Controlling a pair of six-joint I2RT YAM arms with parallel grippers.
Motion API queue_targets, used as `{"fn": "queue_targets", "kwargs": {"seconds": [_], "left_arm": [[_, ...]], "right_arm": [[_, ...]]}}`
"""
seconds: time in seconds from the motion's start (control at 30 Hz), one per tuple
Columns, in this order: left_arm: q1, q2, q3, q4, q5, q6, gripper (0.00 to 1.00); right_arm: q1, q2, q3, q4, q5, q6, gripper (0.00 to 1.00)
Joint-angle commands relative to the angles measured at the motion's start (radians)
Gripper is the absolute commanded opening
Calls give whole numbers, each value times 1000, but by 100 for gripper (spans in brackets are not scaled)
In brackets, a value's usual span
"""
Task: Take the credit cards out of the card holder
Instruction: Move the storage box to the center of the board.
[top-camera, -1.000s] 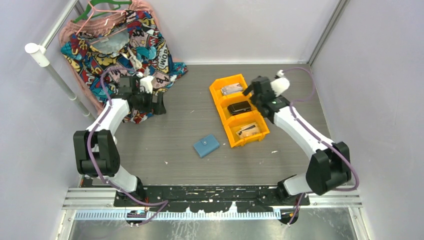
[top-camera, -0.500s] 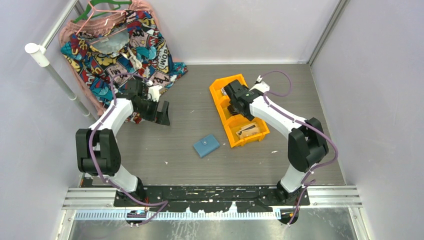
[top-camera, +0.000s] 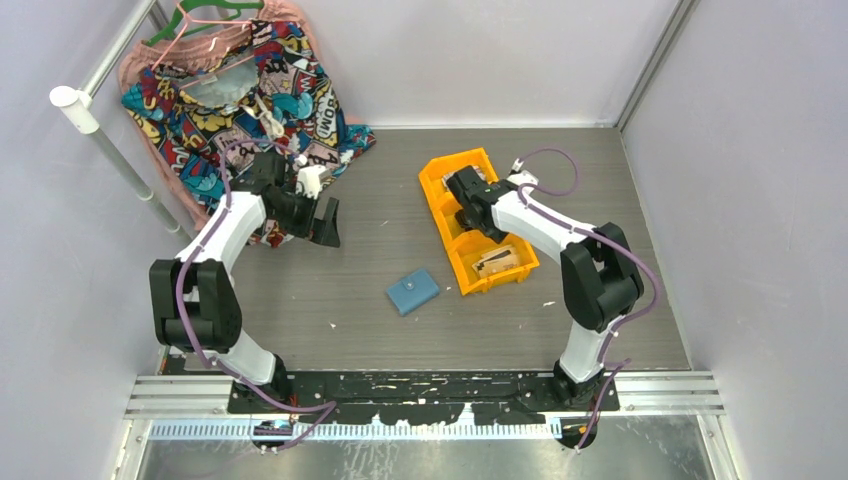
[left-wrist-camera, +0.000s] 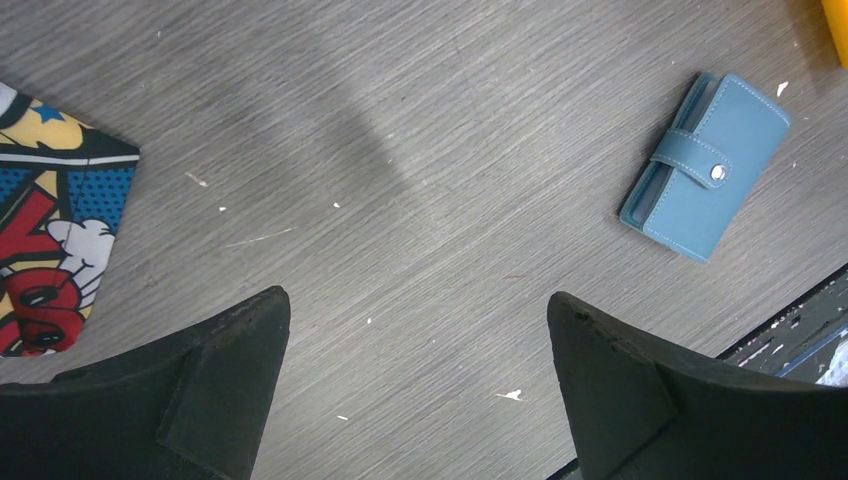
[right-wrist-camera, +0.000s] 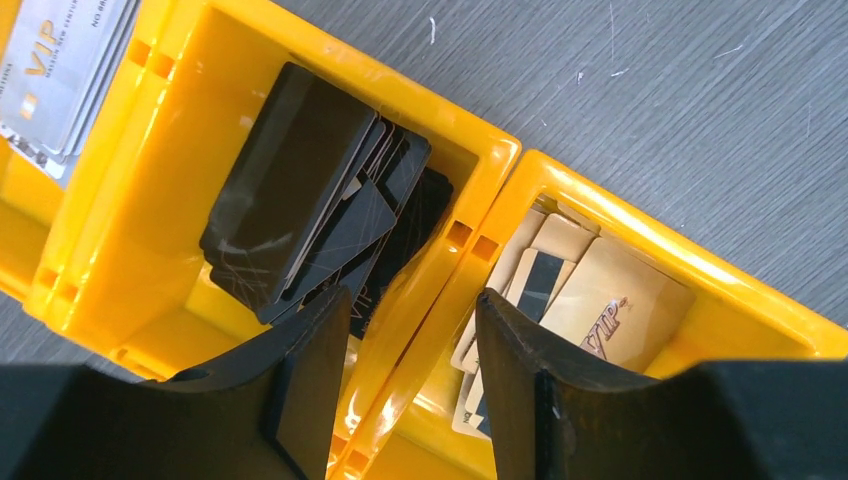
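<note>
The blue card holder (top-camera: 413, 291) lies shut on the grey table, its snap dot up; it also shows in the left wrist view (left-wrist-camera: 705, 165). No card sticks out of it. My left gripper (top-camera: 325, 225) is open and empty, up and to the left of the holder, above bare table (left-wrist-camera: 415, 300). My right gripper (top-camera: 466, 203) is open over the orange bins (top-camera: 450, 252), its fingers straddling the divider wall (right-wrist-camera: 450, 240) between two compartments (right-wrist-camera: 412, 295).
The bin row holds silver cards (right-wrist-camera: 60, 70) at the far end, black cards (right-wrist-camera: 290, 190) in the middle and gold cards (right-wrist-camera: 610, 300) at the near end. A comic-print garment (top-camera: 240, 90) on a hanger lies at the back left, beside a white pole (top-camera: 110, 150).
My right arm has swung left and come down over the bins. My left gripper has moved only a little. The card holder has not moved.
</note>
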Motion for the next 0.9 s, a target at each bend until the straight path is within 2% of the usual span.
{"fn": "queue_targets", "kwargs": {"seconds": [0.0, 0.1, 0.17, 0.33, 0.37, 0.57, 0.67, 0.73, 0.87], "left_arm": [[-3, -41, 56, -31, 37, 16, 100], [-4, -37, 68, -36, 38, 16, 100], [-4, -39, 75, -39, 39, 16, 100], [-4, -48, 76, -37, 48, 16, 100], [-4, -51, 75, -34, 51, 16, 100], [-4, -44, 92, -54, 54, 24, 100], [-4, -41, 89, -55, 53, 24, 100], [-5, -42, 82, -55, 53, 24, 100], [-10, -44, 72, -61, 55, 25, 100]], "right_arm": [[-8, 4, 2, -8, 23, 22, 56], [-14, 11, 5, 4, 21, 17, 53], [-26, 13, 9, 29, 14, -7, 46], [-58, 42, 35, 119, -38, -172, 17], [-59, 54, 52, 122, -32, -210, 14], [-64, 95, 112, 186, -83, -420, 6], [-65, 105, 114, 240, -170, -483, 5], [-65, 112, 116, 293, -246, -534, 1], [-65, 142, 162, 339, -357, -658, 1]]}}
